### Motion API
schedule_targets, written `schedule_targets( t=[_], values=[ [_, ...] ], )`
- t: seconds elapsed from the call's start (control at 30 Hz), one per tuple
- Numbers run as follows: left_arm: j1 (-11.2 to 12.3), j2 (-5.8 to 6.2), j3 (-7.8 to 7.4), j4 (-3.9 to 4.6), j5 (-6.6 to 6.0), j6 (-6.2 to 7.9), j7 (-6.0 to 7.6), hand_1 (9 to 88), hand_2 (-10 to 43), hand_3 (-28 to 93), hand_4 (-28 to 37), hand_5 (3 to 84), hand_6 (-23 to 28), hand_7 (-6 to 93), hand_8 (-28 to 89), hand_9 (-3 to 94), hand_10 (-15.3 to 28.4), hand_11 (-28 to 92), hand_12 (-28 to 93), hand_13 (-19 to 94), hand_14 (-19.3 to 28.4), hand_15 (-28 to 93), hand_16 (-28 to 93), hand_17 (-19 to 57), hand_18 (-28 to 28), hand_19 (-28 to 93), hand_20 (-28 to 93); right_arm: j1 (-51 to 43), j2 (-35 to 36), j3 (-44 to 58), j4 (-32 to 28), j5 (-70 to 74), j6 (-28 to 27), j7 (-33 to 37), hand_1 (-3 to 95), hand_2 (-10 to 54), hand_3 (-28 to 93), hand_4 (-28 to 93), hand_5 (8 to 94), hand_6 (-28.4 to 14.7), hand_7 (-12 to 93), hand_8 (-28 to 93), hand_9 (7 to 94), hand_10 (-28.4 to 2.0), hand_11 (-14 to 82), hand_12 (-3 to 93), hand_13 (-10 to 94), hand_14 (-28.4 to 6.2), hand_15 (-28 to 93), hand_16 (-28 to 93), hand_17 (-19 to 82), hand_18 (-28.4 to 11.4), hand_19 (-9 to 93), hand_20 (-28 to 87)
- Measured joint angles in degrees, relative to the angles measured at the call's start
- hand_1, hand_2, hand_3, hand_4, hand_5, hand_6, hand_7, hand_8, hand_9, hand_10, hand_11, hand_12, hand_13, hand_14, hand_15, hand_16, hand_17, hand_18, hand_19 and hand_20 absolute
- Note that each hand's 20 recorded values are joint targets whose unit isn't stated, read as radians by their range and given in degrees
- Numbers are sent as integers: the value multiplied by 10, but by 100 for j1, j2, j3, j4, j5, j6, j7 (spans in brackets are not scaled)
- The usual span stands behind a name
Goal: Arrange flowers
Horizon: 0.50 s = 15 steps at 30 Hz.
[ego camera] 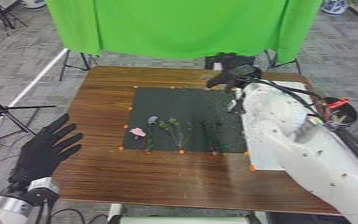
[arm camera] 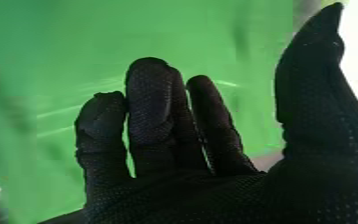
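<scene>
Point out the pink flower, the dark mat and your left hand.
Pink flower [ego camera: 137, 132]: head view, on its petals.
Dark mat [ego camera: 167, 102]: head view, on its bare far part.
Left hand [ego camera: 39, 156]: head view, on the broad part below the fingers.

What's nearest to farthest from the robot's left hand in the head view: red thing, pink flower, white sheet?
From the left hand:
1. Pink flower, left on the dark mat.
2. White sheet, right of the mat.
3. Red thing, farther right.

Pink flower [ego camera: 137, 132] on dark mat [ego camera: 175, 104]
</scene>
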Motion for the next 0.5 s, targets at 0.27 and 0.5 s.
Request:
schedule_targets(
  t=[0.27, 0.5],
  values=[
    [-4, -11, 0, 1, 0, -10, -19, 222, -44, 677, -283, 237, 26, 172, -101, 217, 108, 126, 198, 176, 158, 227, 17, -117, 236, 372, 84, -1343, 1252, 1540, -12, 55, -226, 798, 206, -95, 854, -283, 280, -95, 228, -91, 349, -169, 170, 221, 478, -114, 790, 238, 229, -224, 825, 558],
    [5, -34, 0, 2, 1, -11, -24, 223, -42, 675, -283, 237, 26, 173, -101, 218, 108, 127, 198, 176, 159, 228, 17, -117, 237, 373, 86, -2150, 1669, 2169, 267, 118, -365, 982, 218, -95, 859, -283, 308, -91, 242, -95, 379, -153, 185, 220, 495, -105, 792, 234, 237, -224, 829, 558]
  ],
)
